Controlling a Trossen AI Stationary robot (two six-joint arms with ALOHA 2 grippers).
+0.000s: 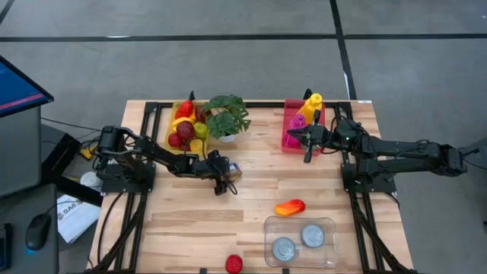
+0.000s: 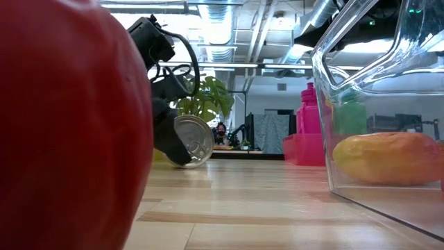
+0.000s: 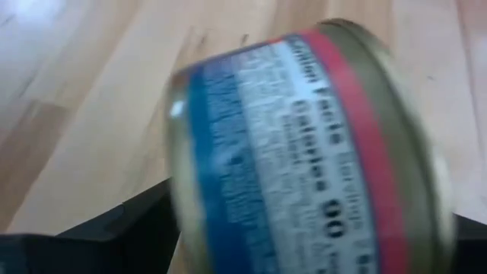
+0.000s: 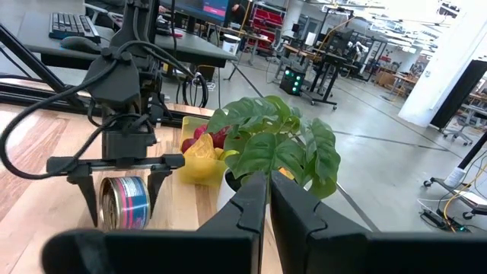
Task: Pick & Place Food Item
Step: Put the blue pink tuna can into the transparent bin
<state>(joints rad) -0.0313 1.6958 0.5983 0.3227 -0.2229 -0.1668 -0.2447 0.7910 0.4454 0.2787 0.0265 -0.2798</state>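
Near the front edge of the bench sits a red round fruit-like piece (image 1: pixel 233 263), and just beside it, toward the front right corner, a clear plastic bin (image 1: pixel 270 228) already holding two flat silver tins (image 1: pixel 312 235). An orange-red pepper-like toy food (image 1: pixel 290 207) lies on the wood just behind that bin.

Around mid-bench, left of centre, the left claw (image 1: pixel 224 179) stands over a short silver tin with a blue and red label (image 4: pixel 123 202), its fingers (image 4: pixel 81 188) spread either side of it. The tin rests on its side, tilted, on the wood. Whether the pads already touch it I cannot tell.

To do this step well, I judge the fingers should close squarely on the tin's curved wall, slowly, since a round tin on its side could roll out. A firm hold before lifting seems wise, then a carry to the bin.

Farther back, a yellow tray of toy fruit (image 1: pixel 186 122) and a green potted plant (image 1: pixel 227 116) sit by the rear edge. The right claw (image 1: pixel 307 138), pressed together, waits near a pink basket (image 1: pixel 293 125) at the rear right.
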